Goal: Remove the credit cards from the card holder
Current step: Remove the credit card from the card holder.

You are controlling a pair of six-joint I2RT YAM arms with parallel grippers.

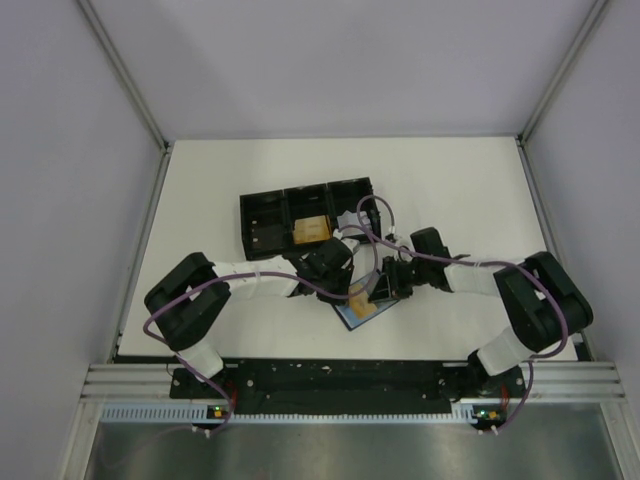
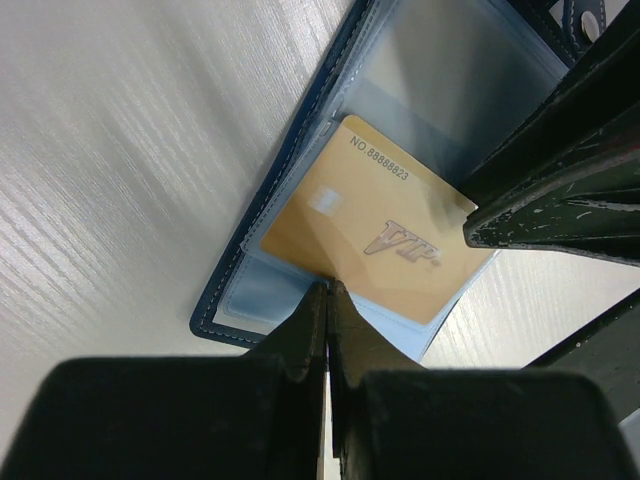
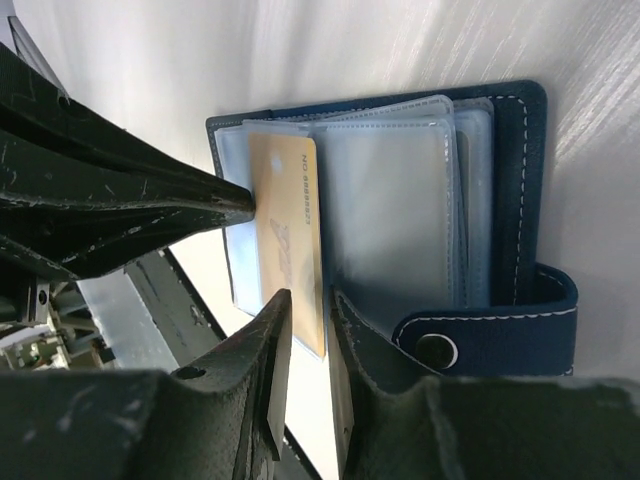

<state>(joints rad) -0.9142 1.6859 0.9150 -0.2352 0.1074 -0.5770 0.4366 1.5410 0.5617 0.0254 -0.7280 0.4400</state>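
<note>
Left tool point(image 2: 328, 288) closed, tips touching the orange VIP credit card point(image 2: 370, 230) at its edge. Card lies skewed on the open dark-blue card holder point(image 3: 500, 170), on the worktop point(image 2: 120, 150). Right tool point(image 3: 308, 300) slightly open, tips over the card's end.

Right wrist view: the orange card's point(image 3: 285, 215) near end runs behind the right claw point(image 3: 310, 297) fingers, logo partly covered. That claw also hides part of the lower edge of the card holder point(image 3: 520, 190). Left wrist view: holder's far end and snap tab point(image 2: 590, 18) cut by the top edge. The card's right corner sits behind a right-claw finger point(image 2: 540, 205). Left claw point(image 2: 327, 295) tips meet at the card's edge, pinching or just touching unclear. Top view: holder mostly under both claws, only its near corner shows. Tray point(image 1: 305, 190) beyond the holder has its near rim behind the left arm point(image 1: 255, 280); tan thing point(image 1: 312, 230) in its middle compartment too small to identify.
</note>
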